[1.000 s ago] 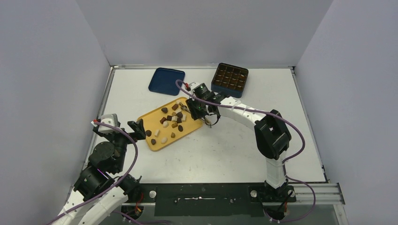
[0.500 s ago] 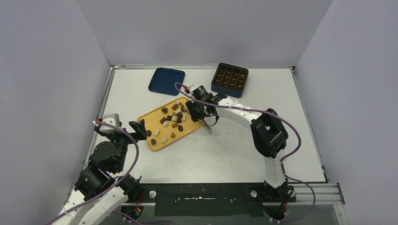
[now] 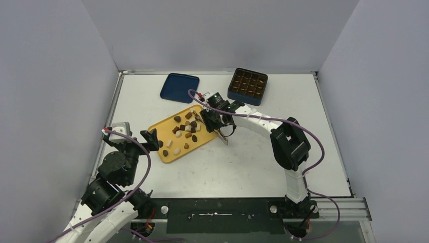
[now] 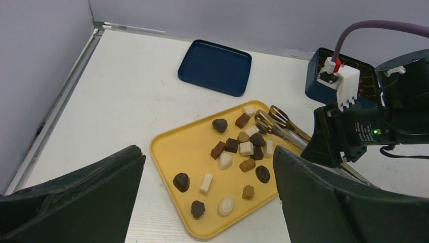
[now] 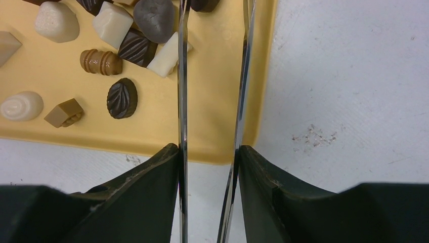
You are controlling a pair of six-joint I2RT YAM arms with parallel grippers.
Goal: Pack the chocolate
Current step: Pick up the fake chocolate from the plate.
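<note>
My right claw [image 5: 207,167] clamps a pair of metal tongs [image 4: 275,124]; my left claw [image 3: 151,138] gapes wide, holding nothing.
On the white table [image 3: 253,162] I see the yellow tray [image 4: 169,152] between both arms, the tong tips over its far side, and the chocolate [image 4: 238,147] lying loose in that tray.
</note>
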